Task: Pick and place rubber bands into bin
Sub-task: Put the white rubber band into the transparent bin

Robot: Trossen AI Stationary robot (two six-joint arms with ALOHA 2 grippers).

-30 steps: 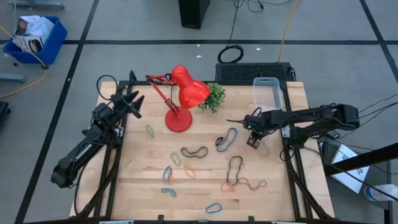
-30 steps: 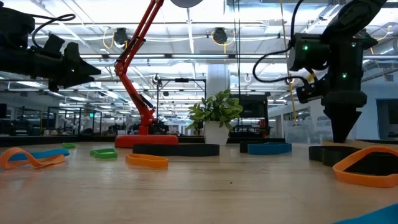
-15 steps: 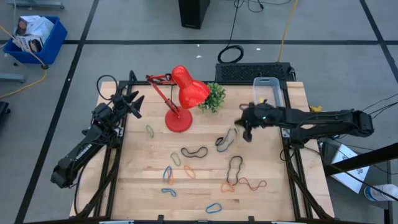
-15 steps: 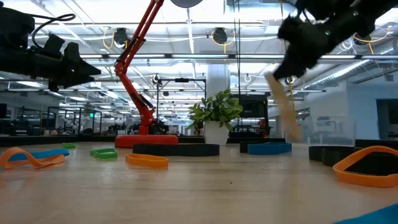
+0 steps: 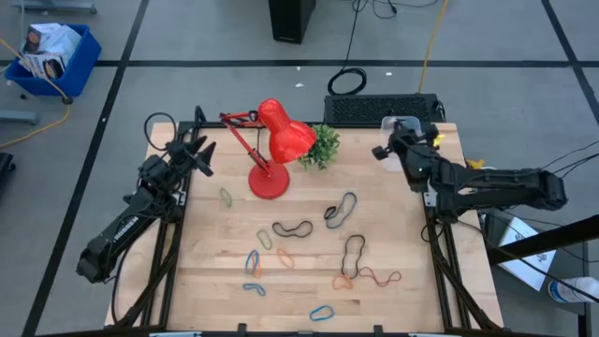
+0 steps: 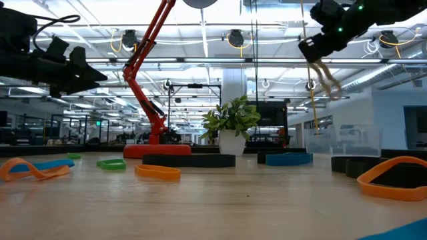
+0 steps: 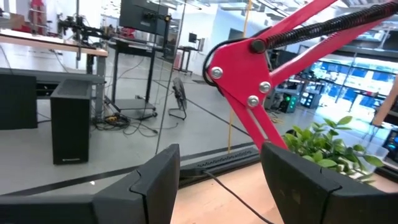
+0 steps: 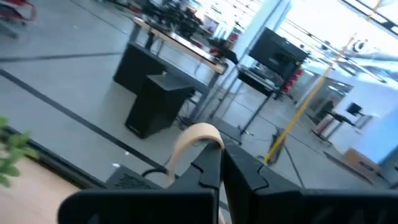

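My right gripper is raised over the table's far right corner, by the clear bin, and is shut on a tan rubber band. My arm covers most of the bin in the high view; the bin also shows in the low view. Several rubber bands lie flat on the wood: green, black, blue-black, black, orange-red, blue. My left gripper is open and empty at the far left. My right gripper pinches the tan band between its two shut fingers. In the right wrist view a bowed part of the loop stands out past the fingertips. The fingers point toward the table's far edge. The rest of the band hangs slack below the gripper, clear of the table.
A red desk lamp and a small potted plant stand at the table's far middle. A black keyboard-like slab lies behind the far edge. A blue crate stands on the floor, far left.
My right gripper has risen from the table's right part, lifting the tan band clear, and has swung toward the far edge to the bin. It has tipped from pointing down to pointing toward the far side. The band now dangles below it.
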